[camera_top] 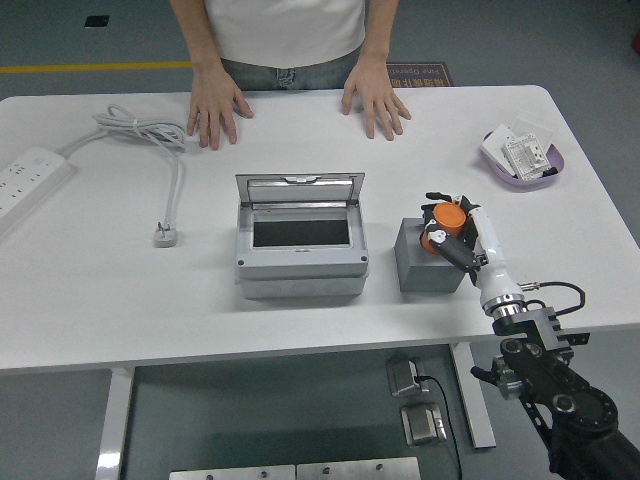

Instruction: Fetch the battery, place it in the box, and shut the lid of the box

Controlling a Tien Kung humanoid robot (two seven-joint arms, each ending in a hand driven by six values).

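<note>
While curled round the orange battery [444, 221], right hand [452, 232] sits over grey block [428, 268]; open-lidded box [301, 250] at 9 o'clock of it; person's hands [216, 108] flat at 12 o'clock table [90, 290] edge

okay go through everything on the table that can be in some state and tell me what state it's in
box: lid raised, interior empty.
battery: orange, gripped over the grey block.
right hand: closed on the battery.
power strip: plug lying loose, unplugged.
purple tray: holding small packets.
person's hands: flat on table.
</note>
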